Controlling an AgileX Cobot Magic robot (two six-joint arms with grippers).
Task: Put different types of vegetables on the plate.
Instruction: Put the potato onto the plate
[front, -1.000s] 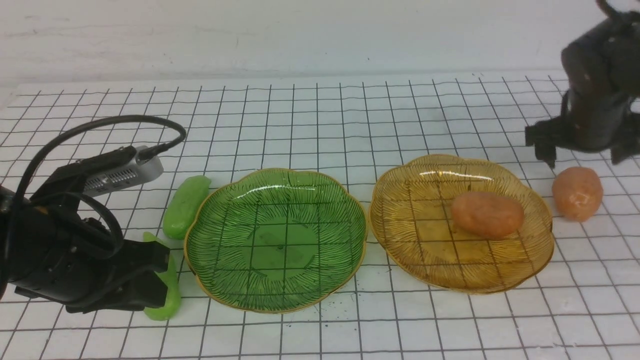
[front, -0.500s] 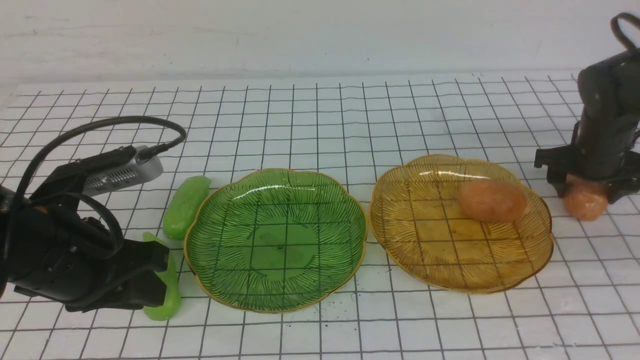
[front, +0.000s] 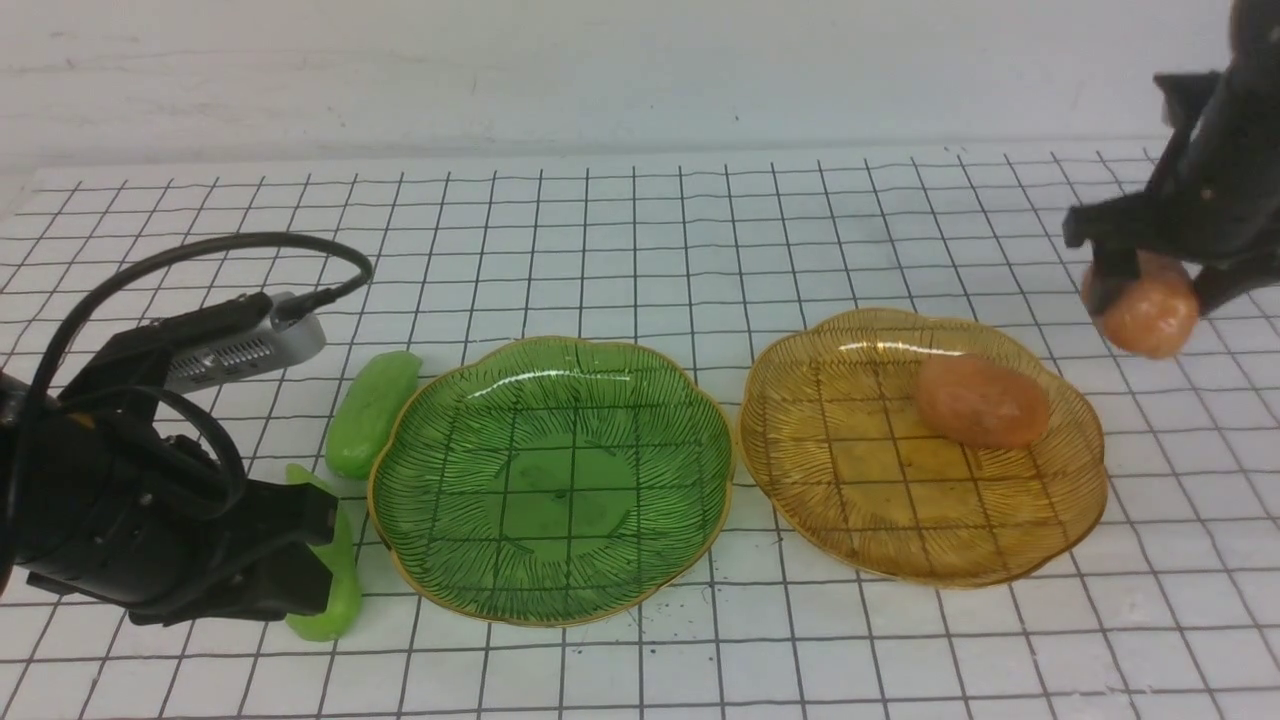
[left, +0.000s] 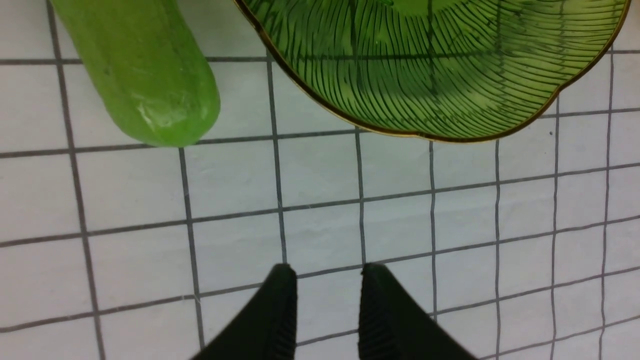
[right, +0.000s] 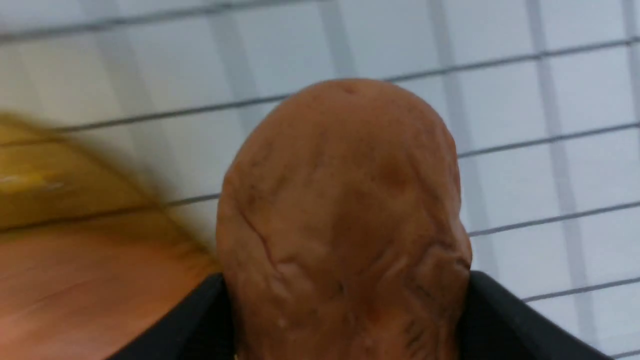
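My right gripper (front: 1145, 290) is shut on an orange-brown potato (front: 1150, 315) and holds it in the air, off the far right edge of the amber plate (front: 900, 520). The potato (right: 345, 215) fills the right wrist view between the jaws. A second potato (front: 982, 400) lies in the amber plate. The green plate (front: 550, 500) holds nothing. One light-green cucumber (front: 372, 412) lies left of it. The other cucumber (front: 338, 590) is partly hidden behind my left gripper (front: 305, 555). In the left wrist view that gripper (left: 327, 280) is nearly shut and empty, low over the table near a cucumber (left: 145, 80).
Both plates stand side by side on a white cloth with a black grid (front: 640, 230). A white wall runs along the back. My left arm's cable and silver camera (front: 240, 345) stand over the table's left side.
My right gripper came down over the potato on the table, shut on it and lifted it up. The potato in the amber plate shifted slightly. My left arm stayed still.
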